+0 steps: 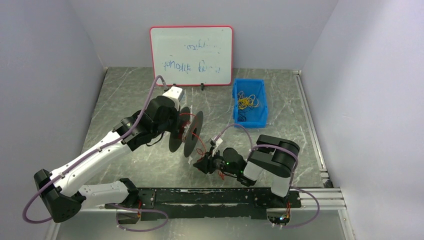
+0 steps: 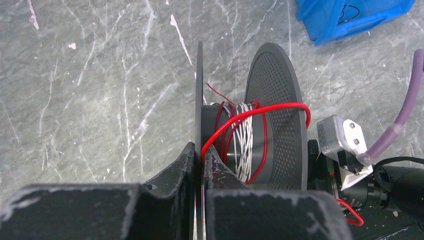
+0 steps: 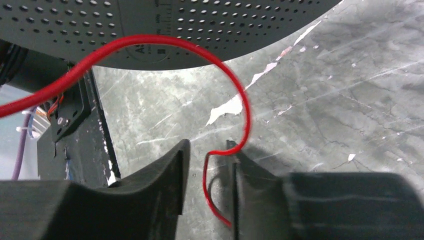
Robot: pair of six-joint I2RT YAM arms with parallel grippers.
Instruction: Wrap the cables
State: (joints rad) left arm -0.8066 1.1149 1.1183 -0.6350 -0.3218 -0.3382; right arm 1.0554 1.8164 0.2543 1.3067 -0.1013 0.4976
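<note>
- right wrist view: my right pincer (image 3: 207, 150) stands spread and pinches nothing. the red cable (image 3: 165, 40) drops through the gap, lying against one finger's inner face.
- the cable looks thin, light and springy. it holds a loose arch instead of lying flat, so i judge it would slide out of a soft grip. i would close firmly on it right here, between my fingers.
- just beyond, the arch runs up to the black spool (image 3: 200, 25), where a few slack red turns sit on the hub over white wire (image 2: 242, 145).
- my left pincer (image 2: 200, 162) is pressed together on the rim of one spool disc, holding the spool on edge.
- farthest, the blue bin (image 1: 250, 122) holds a tangle of more wire.
</note>
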